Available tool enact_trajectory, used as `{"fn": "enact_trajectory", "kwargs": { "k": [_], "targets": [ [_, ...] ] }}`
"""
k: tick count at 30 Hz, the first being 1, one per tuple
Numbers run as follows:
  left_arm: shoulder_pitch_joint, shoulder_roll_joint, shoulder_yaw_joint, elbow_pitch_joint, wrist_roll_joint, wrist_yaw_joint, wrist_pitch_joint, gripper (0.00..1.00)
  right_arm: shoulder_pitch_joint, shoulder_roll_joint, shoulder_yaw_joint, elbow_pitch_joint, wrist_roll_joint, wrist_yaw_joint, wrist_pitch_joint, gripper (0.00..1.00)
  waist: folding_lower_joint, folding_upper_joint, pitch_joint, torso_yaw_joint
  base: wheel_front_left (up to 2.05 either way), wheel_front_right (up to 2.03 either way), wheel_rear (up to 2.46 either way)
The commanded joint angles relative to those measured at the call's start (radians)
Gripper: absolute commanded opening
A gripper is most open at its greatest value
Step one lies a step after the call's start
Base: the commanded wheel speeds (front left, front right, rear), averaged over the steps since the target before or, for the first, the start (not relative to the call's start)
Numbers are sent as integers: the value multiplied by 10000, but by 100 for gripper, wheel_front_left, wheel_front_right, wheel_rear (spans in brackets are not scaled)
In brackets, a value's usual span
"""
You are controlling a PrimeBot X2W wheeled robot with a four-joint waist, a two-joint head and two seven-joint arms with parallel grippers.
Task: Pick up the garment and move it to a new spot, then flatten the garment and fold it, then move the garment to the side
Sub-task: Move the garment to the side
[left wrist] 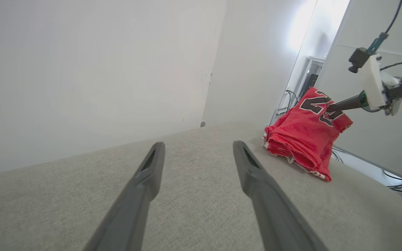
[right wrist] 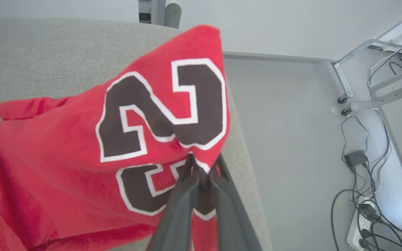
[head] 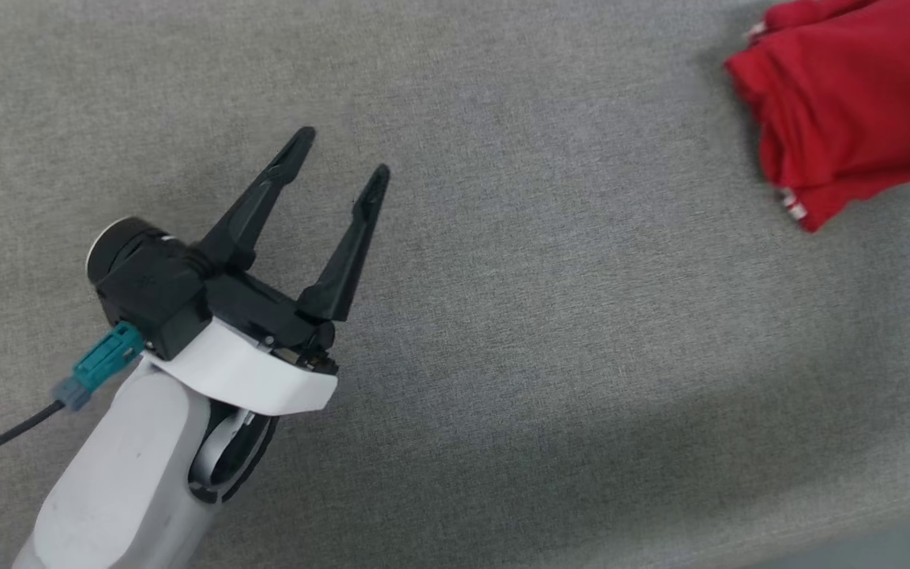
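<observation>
Reaching over the grey desk (head: 542,316), the left claw (head: 343,154) points up-right, its fingers spread apart. The right claw (right wrist: 202,163) is clamped on the red garment (right wrist: 65,167) at its numbered corner, holding that raised. The rest lies bunched at the desk's right edge.

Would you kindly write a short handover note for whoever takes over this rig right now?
Left gripper: open, empty, above the grey surface.
Right gripper: shut on a fold of the garment at the printed number, lifting that part.
Garment: a folded-looking bundle near the surface's right edge, its lower layers resting on the surface.
Done: folding appears complete.
Left: probably finish moving it aside, set it down and release.
</observation>
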Motion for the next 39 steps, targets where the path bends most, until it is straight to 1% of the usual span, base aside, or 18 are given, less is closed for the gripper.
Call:
{"fn": "enact_trajectory", "kwargs": {
  "k": [1, 11, 15, 16, 17, 18, 19, 23, 27, 33, 36, 39],
  "targets": [
    [-158, 18, -37, 0, -42, -30, -48, 100, -180, 0, -63, 84, -177, -2, -122, 0, 0, 0, 91, 22, 0, 0, 0],
    [-668, 88, -475, 86, -226, -30, -48, 100, -656, 659, -1548, 1696, -2779, -2, -1281, 0, 0, 0, 414, 341, 0, 0, 0],
    [-749, 101, -489, 119, -237, -30, -48, 100, -783, 1100, -2034, 2270, -3382, -2, -1925, 0, 0, 0, 437, 496, 0, 0, 0],
    [-741, 94, -478, 123, -228, -30, -48, 100, -856, 1169, -2135, 2367, -3505, -2, -2124, 9, 0, 0, 428, 533, 0, 0, 0],
    [-724, 97, -458, 121, -222, -30, -48, 100, -899, 1245, -2227, 2500, -3634, -2, -2252, 40, 0, 0, 410, 570, 0, 0, 0],
    [-693, 100, -424, 123, -220, -30, -48, 100, -915, 1335, -2311, 2652, -3739, -2, -2335, 94, 0, 0, 374, 600, 0, 0, 0],
    [-648, 108, -372, 124, -210, -30, -48, 100, -926, 1400, -2391, 2812, -3825, -2, -2358, 100, 0, 0, 330, 625, 0, 0, 0],
    [-365, 39, -114, 108, -186, -30, -48, 100, -1088, 1490, -2682, 3216, -4033, -2, -2492, 100, 0, 0, 58, 713, 0, 0, 0],
    [-37, -60, 370, 143, -29, -30, -47, 100, -1045, 1585, -2808, 3365, -4048, -2, -2754, 100, 0, 0, -309, 785, 0, 0, 0],
    [620, -459, 1321, 72, 158, -30, -48, 100, -785, 1961, -2722, 3233, -3474, -2, -3506, 100, 0, 0, -936, 953, 0, 0, 0],
    [1015, -622, 1691, 2, 259, -30, -47, 100, -516, 2335, -2550, 3035, -2967, -2, -3938, 100, 0, 0, -1302, 1080, 0, 0, 0],
    [1376, -833, 2185, -130, 383, -28, -48, 100, -104, 2678, -2148, 2639, -2412, -2, -4336, 100, 0, 0, -1683, 1241, 0, 0, 0]
  ]
}}
